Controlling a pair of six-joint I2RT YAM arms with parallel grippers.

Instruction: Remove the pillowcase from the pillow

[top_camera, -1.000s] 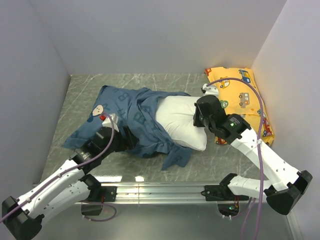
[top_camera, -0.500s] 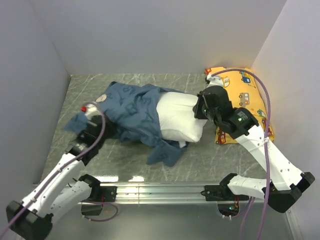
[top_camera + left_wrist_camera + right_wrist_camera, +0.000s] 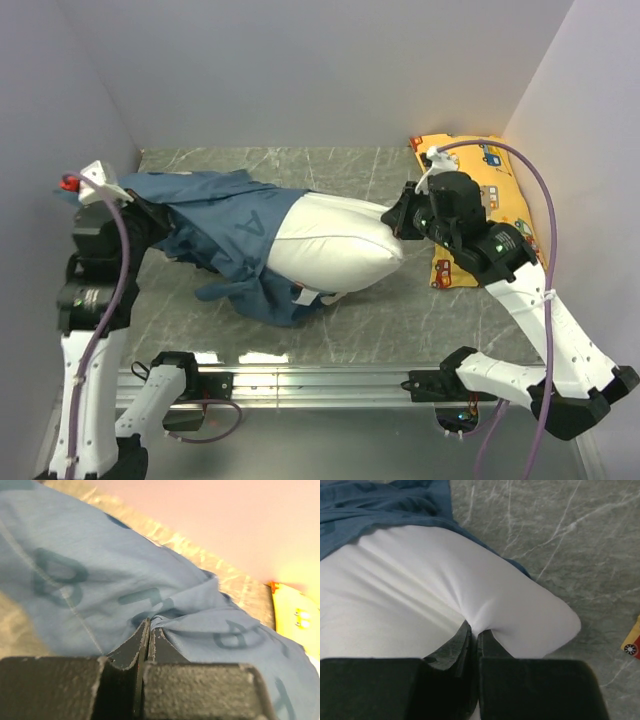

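Note:
The blue pillowcase (image 3: 225, 235) with darker letters is stretched out leftward and still covers the left part of the white pillow (image 3: 335, 250). My left gripper (image 3: 150, 212) is raised at the far left and shut on a pinch of the pillowcase (image 3: 165, 615). Its fingers (image 3: 131, 647) meet with blue fabric between the tips. My right gripper (image 3: 400, 222) is shut on the pillow's right end, and white fabric (image 3: 470, 580) is bunched into its closed fingers (image 3: 457, 645). A small white tag (image 3: 302, 297) shows under the pillow's front edge.
A yellow car-print pillow (image 3: 490, 185) lies at the back right against the wall, just behind my right arm. Grey walls close in on the left, back and right. The marble-patterned table (image 3: 350, 170) runs to a metal rail (image 3: 320, 380) at the near edge.
My left gripper closed on the pillowcase and pulled it up and far to the left, stretching it off the pillow. More white pillow is bared. The right gripper kept its hold.

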